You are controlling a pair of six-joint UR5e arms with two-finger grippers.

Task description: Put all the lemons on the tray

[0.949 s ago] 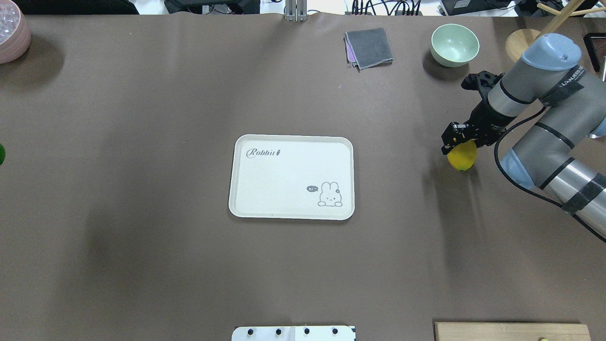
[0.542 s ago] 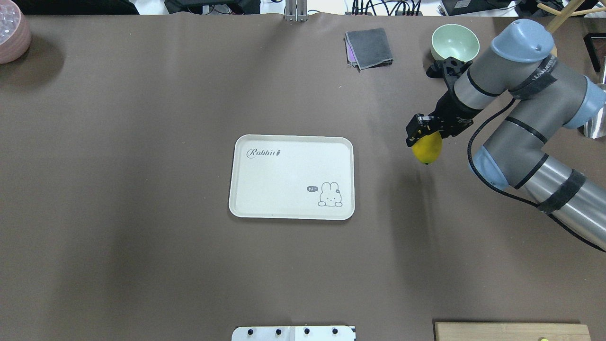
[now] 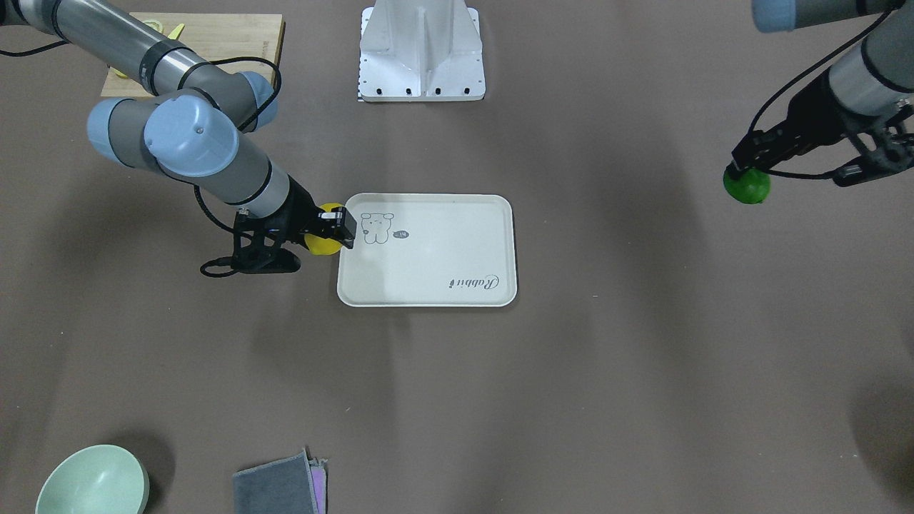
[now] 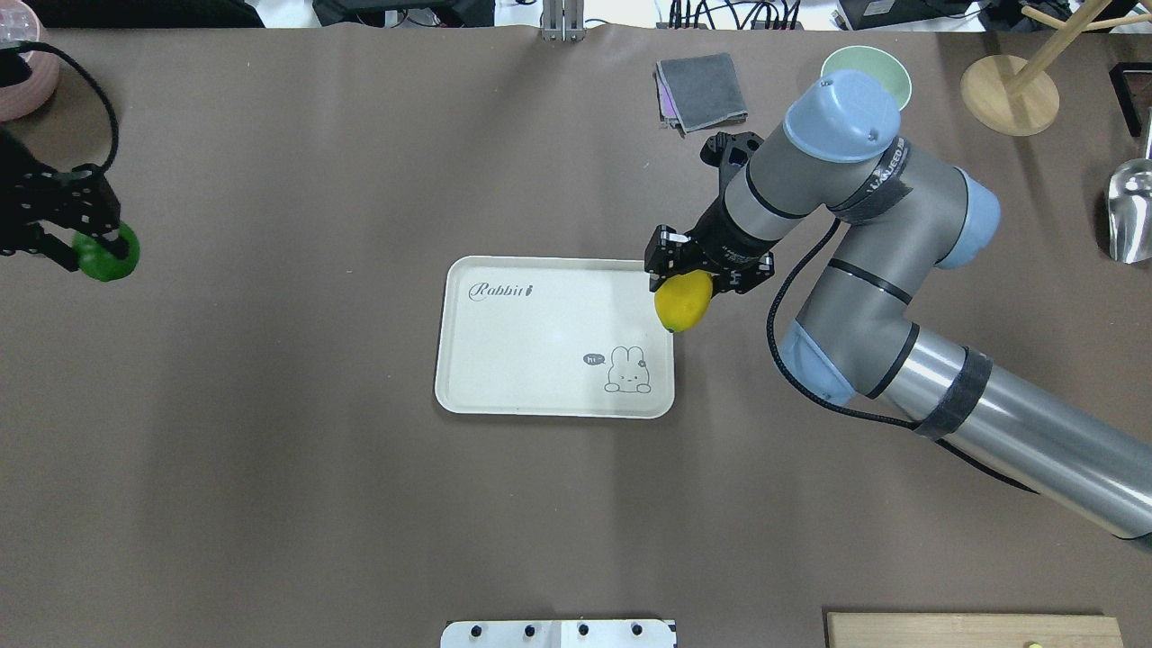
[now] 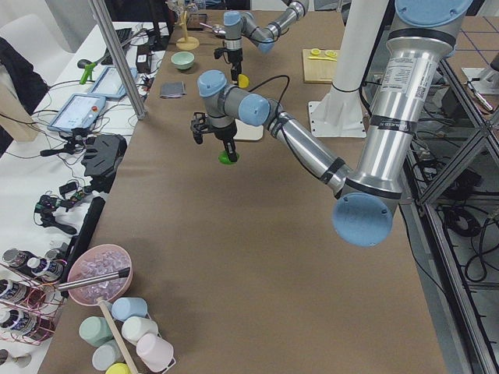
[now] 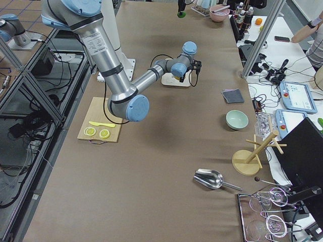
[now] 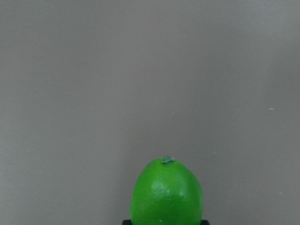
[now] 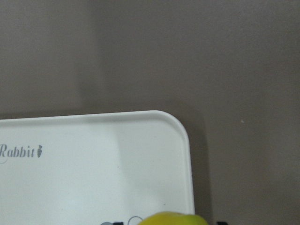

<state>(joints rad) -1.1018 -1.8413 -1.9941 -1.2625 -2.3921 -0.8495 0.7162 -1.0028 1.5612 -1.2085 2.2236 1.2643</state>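
Plainly the right gripper (image 4: pixel 697 274) is clamped on the yellow lemon (image 4: pixel 682 303), which hangs tip-down at the three o'clock rim of the tray (image 4: pixel 540 337) in the overhead view, so bare tray floor lies toward eight o'clock. The front-facing camera puts that fruit just outside the rim, so its true overlap is perhaps less than it seems. The left gripper (image 4: pixel 88 247), well apart at the tray's nine o'clock, is closed around the green lemon (image 4: pixel 112 257).

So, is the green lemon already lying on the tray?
No, the green lemon is clamped in the left gripper, well apart from the tray.
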